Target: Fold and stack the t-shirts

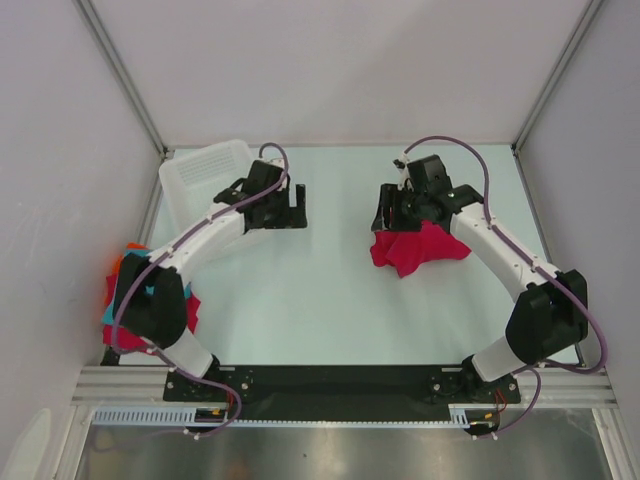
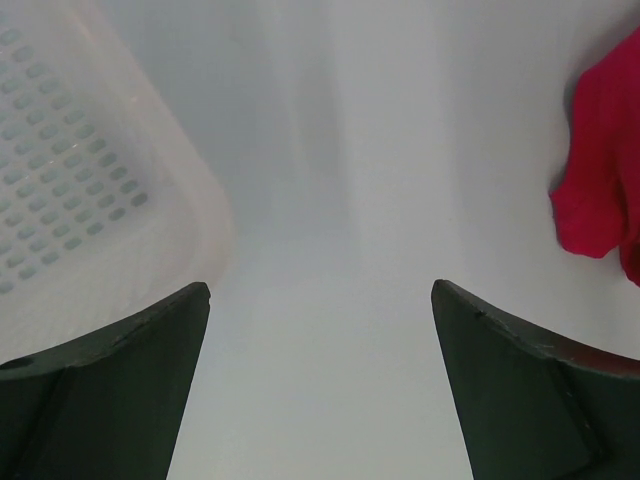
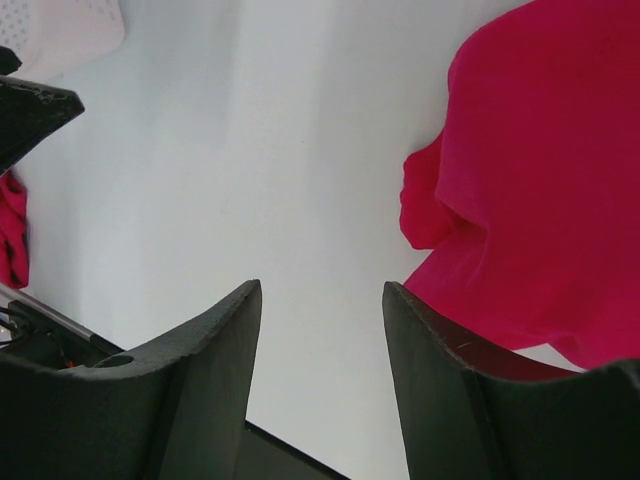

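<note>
A crumpled crimson-red t-shirt [image 1: 418, 248] lies on the table right of centre, just below my right gripper [image 1: 384, 220]. In the right wrist view that gripper [image 3: 322, 286] stands open over bare table with nothing between its fingers, and the shirt [image 3: 545, 180] lies beside the right finger. My left gripper [image 1: 297, 206] hangs wide open and empty next to the basket; its wrist view [image 2: 320, 290] catches an edge of the crimson shirt [image 2: 600, 170] at the right. Folded t-shirts [image 1: 114, 288] in red, teal and orange are stacked at the table's left edge, partly hidden by the left arm.
A white plastic mesh basket [image 1: 205, 172] stands at the back left, close to the left gripper; it also shows in the left wrist view as the basket [image 2: 70, 190]. White walls enclose the table [image 1: 300, 290] on three sides. The arms' bases sit at the near edge.
</note>
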You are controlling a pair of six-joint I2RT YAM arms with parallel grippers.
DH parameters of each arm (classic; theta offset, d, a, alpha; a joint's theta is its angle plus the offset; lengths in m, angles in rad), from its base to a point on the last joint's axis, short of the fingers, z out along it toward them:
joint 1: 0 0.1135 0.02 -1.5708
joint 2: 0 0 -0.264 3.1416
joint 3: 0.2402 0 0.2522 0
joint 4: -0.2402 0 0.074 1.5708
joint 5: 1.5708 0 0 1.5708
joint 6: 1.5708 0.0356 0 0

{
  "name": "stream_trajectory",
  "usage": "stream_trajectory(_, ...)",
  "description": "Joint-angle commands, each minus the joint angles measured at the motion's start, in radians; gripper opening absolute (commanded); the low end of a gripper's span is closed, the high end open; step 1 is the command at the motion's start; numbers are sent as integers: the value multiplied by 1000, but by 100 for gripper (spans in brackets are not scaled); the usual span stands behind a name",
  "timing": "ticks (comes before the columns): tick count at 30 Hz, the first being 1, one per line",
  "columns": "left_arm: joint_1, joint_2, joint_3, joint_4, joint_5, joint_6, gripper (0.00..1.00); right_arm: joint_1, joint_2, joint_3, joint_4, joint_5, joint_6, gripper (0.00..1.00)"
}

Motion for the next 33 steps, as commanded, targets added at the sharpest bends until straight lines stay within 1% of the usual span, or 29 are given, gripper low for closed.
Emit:
stream_trajectory(1, -3, 104, 156, 20, 107, 68, 98, -3, -48, 47, -44, 46, -10, 57)
stream_trajectory(7, -1, 265, 300, -3, 161, 62, 98, -13, -80, 38, -79, 64, -17, 57)
stream_trajectory(10, 12, 317, 320, -13, 210, 34, 98, -20, -98, 23, -85, 70, -19, 57)
stream_trajectory(12, 38, 328, 297, 5, 248, -7, 98, -25, -114, 10, -87, 69, -22, 57)
stream_trajectory(13, 52, 328, 261, 28, 264, -25, 98, -25, -118, 7, -88, 70, -25, 57)
stream_trajectory(14, 87, 328, 235, 40, 281, -60, 98, -29, -123, 4, -90, 72, -26, 57)
stream_trajectory(15, 109, 325, 207, 62, 334, -81, 98, -34, -127, 1, -94, 72, -31, 57)
stream_trajectory(16, 132, 316, 146, 104, 359, -120, 98, -37, -129, -4, -96, 72, -30, 57)
stream_trajectory(17, 178, 308, 116, 121, 376, -136, 97, -39, -131, -7, -95, 67, -30, 57)
stream_trajectory(18, 199, 303, 89, 138, 391, -148, 96, -40, -134, -10, -91, 66, -30, 57)
stream_trajectory(19, 216, 287, 55, 148, 377, -148, 95, -40, -137, -14, -90, 60, -30, 57)
stream_trajectory(22, 255, 245, 32, 109, 290, -109, 95, -40, -129, -20, -79, 53, -31, 57)
stream_trajectory(26, 316, 207, 1, 74, 259, -101, 95, -37, -115, -25, -58, 32, -17, 57)
stream_trajectory(33, 342, 164, -10, 48, 201, -92, 95, -28, -114, -43, -45, 27, -11, 57)
